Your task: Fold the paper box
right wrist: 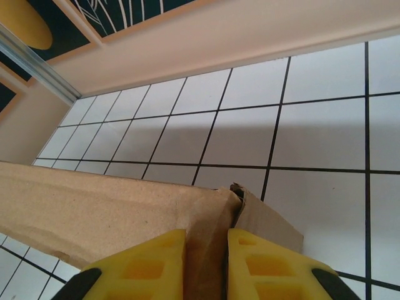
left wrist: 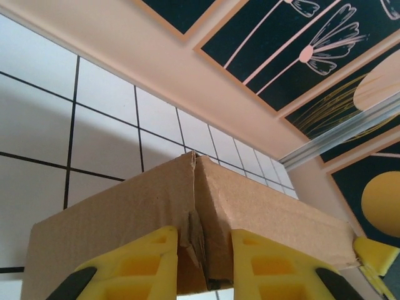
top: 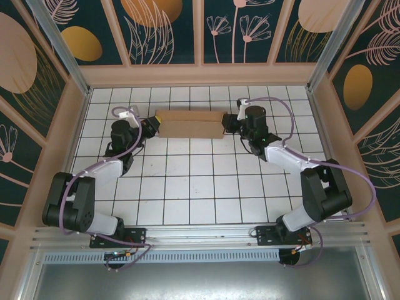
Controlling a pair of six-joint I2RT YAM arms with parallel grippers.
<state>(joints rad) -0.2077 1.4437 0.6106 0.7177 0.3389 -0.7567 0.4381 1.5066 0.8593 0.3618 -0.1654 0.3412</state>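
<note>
The paper box [top: 189, 124] is a long brown cardboard shape lying across the tiled floor near the back. My left gripper [top: 152, 125] grips its left end. In the left wrist view the yellow fingers [left wrist: 134, 265] pinch a folded corner of the paper box [left wrist: 262, 206]. At the right end my right gripper [top: 229, 123] does the same. In the right wrist view its yellow fingers [right wrist: 269, 265] press against a folded cardboard edge of the paper box [right wrist: 100, 203].
White tiled floor [top: 200, 187] spreads in front of the box. Peach-coloured walls [top: 200, 74] with dark floral panels enclose the back and sides. A metal rail [top: 200, 240] runs along the near edge by the arm bases.
</note>
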